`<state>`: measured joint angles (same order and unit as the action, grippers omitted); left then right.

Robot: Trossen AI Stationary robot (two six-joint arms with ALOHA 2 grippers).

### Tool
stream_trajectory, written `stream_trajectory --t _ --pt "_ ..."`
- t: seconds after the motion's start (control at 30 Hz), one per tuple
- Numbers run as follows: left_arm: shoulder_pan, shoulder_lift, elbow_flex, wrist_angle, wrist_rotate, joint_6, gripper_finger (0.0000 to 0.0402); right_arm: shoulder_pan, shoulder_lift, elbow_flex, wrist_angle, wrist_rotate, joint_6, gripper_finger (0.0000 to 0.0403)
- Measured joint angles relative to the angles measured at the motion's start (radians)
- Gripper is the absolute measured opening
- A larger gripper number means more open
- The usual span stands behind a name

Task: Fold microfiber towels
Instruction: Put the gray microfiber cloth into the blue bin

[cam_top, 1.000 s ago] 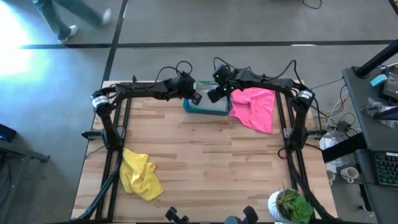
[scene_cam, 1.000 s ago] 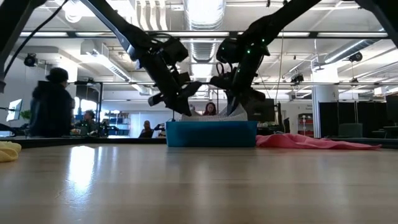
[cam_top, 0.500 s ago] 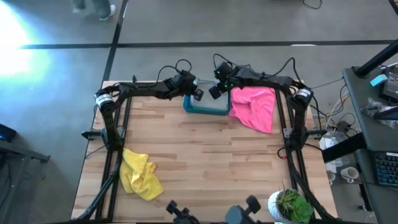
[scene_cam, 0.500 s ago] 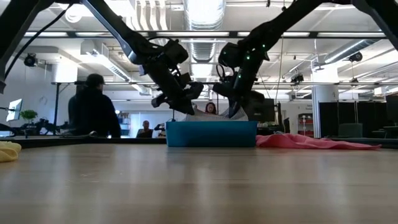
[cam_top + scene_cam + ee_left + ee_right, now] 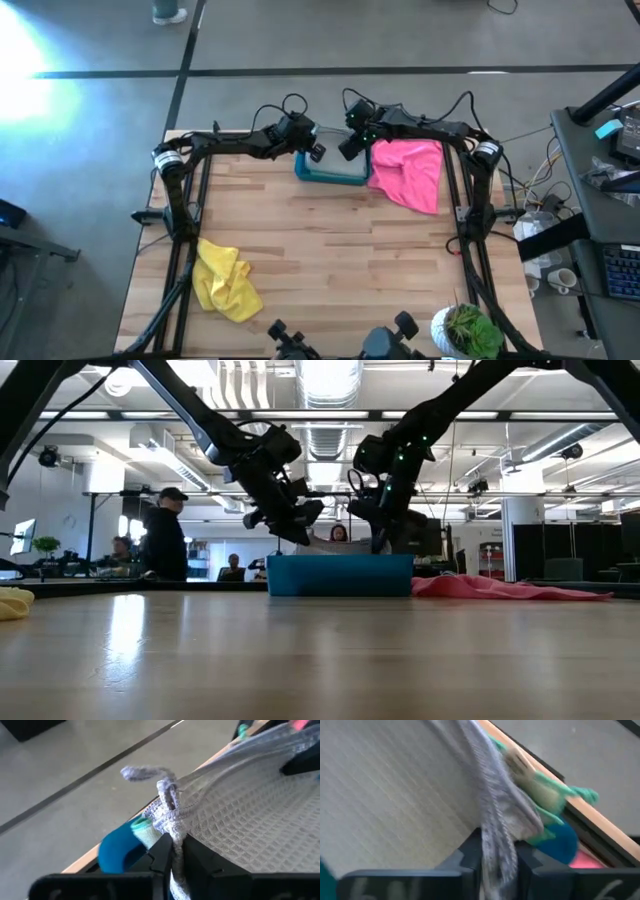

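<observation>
Towel: light grey waffle-weave microfiber towel (image 5: 240,815) stretched above blue rectangular plastic bin (image 5: 340,574), far centre
Left gripper (image 5: 172,852): pinching its left corner
Right gripper (image 5: 497,857): pinching its right corner

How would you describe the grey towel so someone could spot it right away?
Find the blue bin at the table's far edge. The light grey towel hangs stretched above it between both arms' fingers. Unlike the flat pink towel alongside and the crumpled yellow towel, it is off the table.

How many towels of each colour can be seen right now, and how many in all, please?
Pink towel: 1
Yellow towel: 1
Light grey towel, pinched between both grippers over the blue bin: 1
Green towel, edges only, in the bin: at least 1
Total: 4 visible
</observation>
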<state>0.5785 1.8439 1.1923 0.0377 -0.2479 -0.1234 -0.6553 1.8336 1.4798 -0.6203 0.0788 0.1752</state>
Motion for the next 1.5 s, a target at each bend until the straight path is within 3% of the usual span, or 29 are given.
stream_trajectory --t 0.3,0.47,0.57,0.67,0.73,0.87,1.13,1.5 --pt "0.0 0.0 0.016 0.004 0.0 0.061 0.0127 -0.03 -0.008 0.013 -0.017 0.06 0.007 0.0122" --pt "0.003 -0.041 0.075 -0.103 0.005 0.059 0.017 -0.043 -0.021 0.099 -0.174 0.05 0.002 0.0133" --pt "0.003 -0.112 0.138 -0.243 0.022 0.058 0.0175 -0.043 -0.032 0.169 -0.298 -0.058 -0.04 0.0136" --pt "0.003 -0.163 0.154 -0.309 0.131 0.048 0.0175 -0.04 -0.033 0.187 -0.362 -0.246 -0.037 0.0136" --pt "0.002 -0.18 0.133 -0.307 0.215 0.008 0.0175 -0.031 -0.032 0.168 -0.357 -0.309 0.0 0.0133" --pt "-0.005 -0.153 0.09 -0.247 0.292 -0.027 0.0176 -0.018 -0.027 0.111 -0.308 -0.33 0.031 0.0123" --pt "-0.004 -0.007 0.07 -0.153 0.304 -0.028 0.0176 -0.008 0.032 0.061 -0.279 -0.36 0.06 0.0103" --pt "-0.007 0.074 0.064 -0.169 0.308 -0.037 0.0176 0.022 0.102 0.053 -0.305 -0.377 0.063 0.0052"
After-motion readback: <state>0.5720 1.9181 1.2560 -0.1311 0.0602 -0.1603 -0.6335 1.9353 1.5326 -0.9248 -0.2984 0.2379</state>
